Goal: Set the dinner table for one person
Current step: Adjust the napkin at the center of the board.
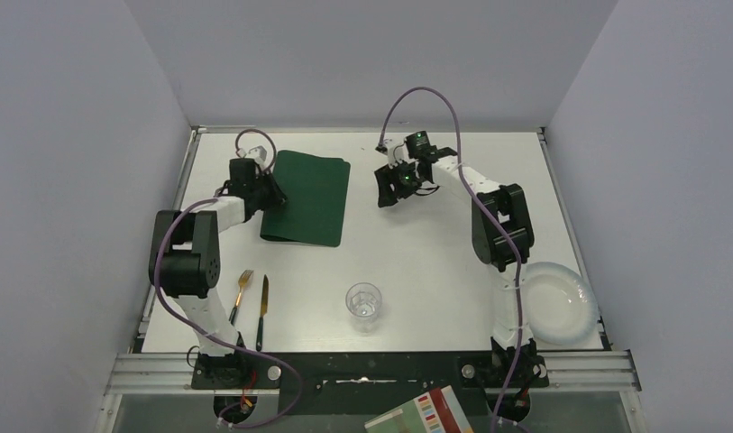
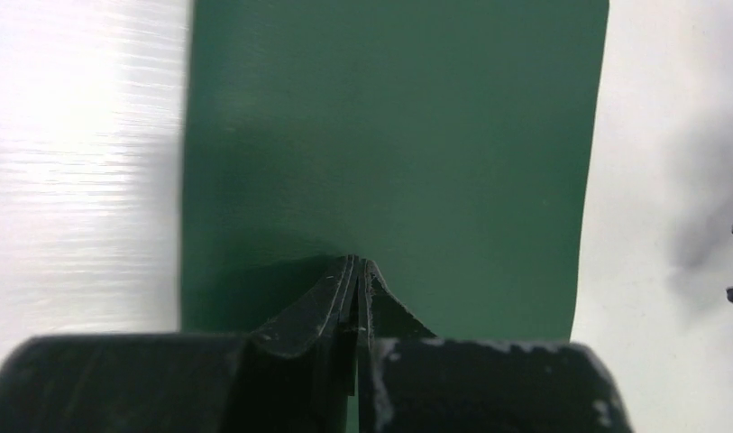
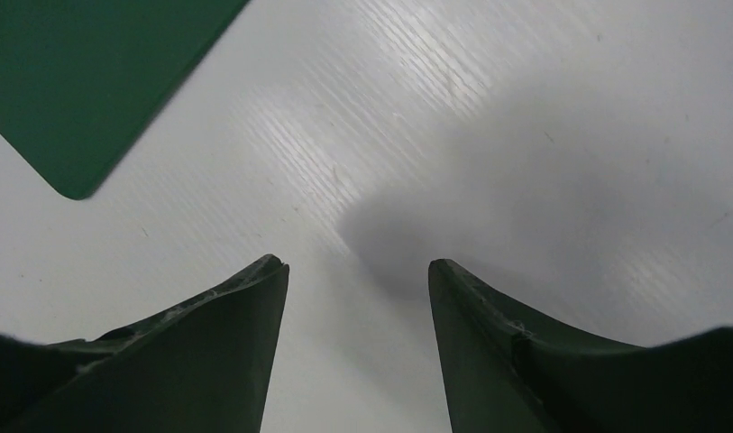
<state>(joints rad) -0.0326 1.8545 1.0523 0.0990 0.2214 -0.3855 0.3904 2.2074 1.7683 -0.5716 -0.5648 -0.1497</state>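
Top external view: the large flat white rectangular desk (image 1: 435, 262) with its thin metal rim carries a dark green rectangular placemat (image 1: 308, 194) in the far-left quarter, well apart from the gold metal fork (image 1: 242, 290) and dark-handled knife (image 1: 263, 307) at the near left, the clear drinking glass (image 1: 363, 305) near centre and the round white plate (image 1: 556, 302) at the near right. The left tool (image 1: 270, 191) sits at the placemat's left edge; the right tool (image 1: 391, 185) hangs over bare desk to the placemat's right. Left wrist view: the left tool (image 2: 355, 266) is pressed together over the placemat's surface, not pinching it. Right wrist view: the right tool (image 3: 358, 266) is spread, holding nothing, above bare desk (image 3: 525, 135), with one placemat corner (image 3: 74, 90) just beside it. Assessment: the step in hand appears to be adjusting the placemat. Recommend a low, level pull so the sheet slides flat without folding, a path clear of the glass, and the right tool kept off the placemat.
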